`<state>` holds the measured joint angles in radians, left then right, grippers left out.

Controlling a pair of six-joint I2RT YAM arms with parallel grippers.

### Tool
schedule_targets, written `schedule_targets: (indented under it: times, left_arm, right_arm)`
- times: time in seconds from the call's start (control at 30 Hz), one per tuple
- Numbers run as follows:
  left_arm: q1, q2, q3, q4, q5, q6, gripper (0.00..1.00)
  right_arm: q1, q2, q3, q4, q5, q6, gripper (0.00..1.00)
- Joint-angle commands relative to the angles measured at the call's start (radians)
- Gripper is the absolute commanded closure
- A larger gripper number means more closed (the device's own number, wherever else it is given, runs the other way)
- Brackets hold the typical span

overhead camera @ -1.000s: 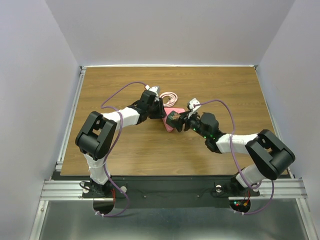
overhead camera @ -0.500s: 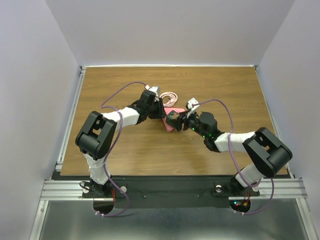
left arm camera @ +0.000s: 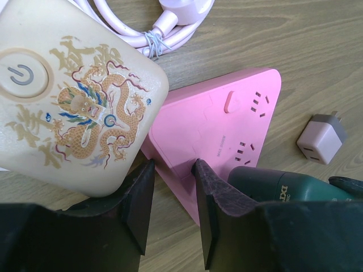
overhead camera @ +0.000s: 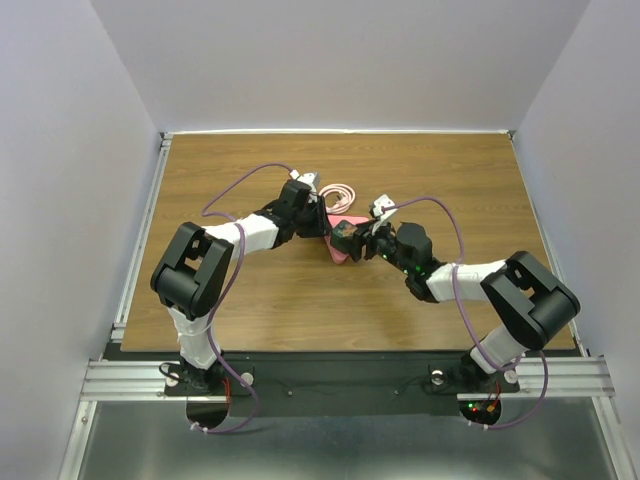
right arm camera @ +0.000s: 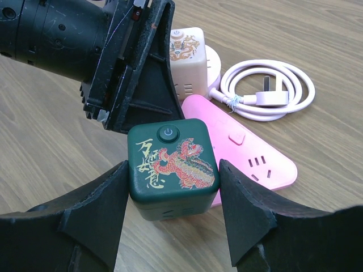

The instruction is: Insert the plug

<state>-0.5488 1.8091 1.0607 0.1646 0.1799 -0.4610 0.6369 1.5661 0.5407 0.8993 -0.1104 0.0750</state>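
The right arm (overhead camera: 470, 275) edges leftward over the table (overhead camera: 250, 300). Its right gripper (overhead camera: 352, 240) carries the green cube (overhead camera: 344, 238) slightly farther onto the pink power strip (overhead camera: 352, 219), toward the far edge.

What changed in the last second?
The right gripper, still clamping the dark green dragon-printed cube plug, edged slightly left toward the flat pink plastic power strip. The left gripper stayed pinched on the strip's edge; nothing taken or released.
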Motion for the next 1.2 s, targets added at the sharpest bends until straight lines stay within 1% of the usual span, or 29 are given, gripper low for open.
schedule_targets:
  times: [0.0,0.17,0.57,0.73,0.9,1.13,1.17]
  left_arm:
    - [0.003,0.019,-0.011,-0.043,0.001,0.035,0.56]
    - [0.003,0.019,-0.005,-0.045,0.004,0.038,0.57]
    - [0.004,0.016,-0.007,-0.05,0.004,0.042,0.57]
    - [0.006,0.019,0.001,-0.05,0.013,0.047,0.57]
    - [0.007,0.025,0.012,-0.051,0.023,0.05,0.59]
    - [0.018,0.033,0.01,-0.05,0.032,0.054,0.62]
    - [0.02,0.033,0.01,-0.051,0.032,0.056,0.62]
  right_arm:
    - [0.01,0.011,0.03,0.072,-0.011,-0.003,0.99]
    - [0.01,0.031,0.019,0.072,-0.02,0.0,1.0]
    - [0.012,-0.003,-0.082,0.063,0.015,-0.021,0.99]
    - [0.018,0.015,-0.078,0.03,0.009,-0.038,1.0]
    - [0.061,0.063,-0.039,-0.03,0.055,-0.099,1.0]
    - [0.09,0.087,-0.073,-0.034,0.084,-0.076,1.0]
    - [0.093,0.086,-0.084,-0.036,0.093,-0.046,1.0]
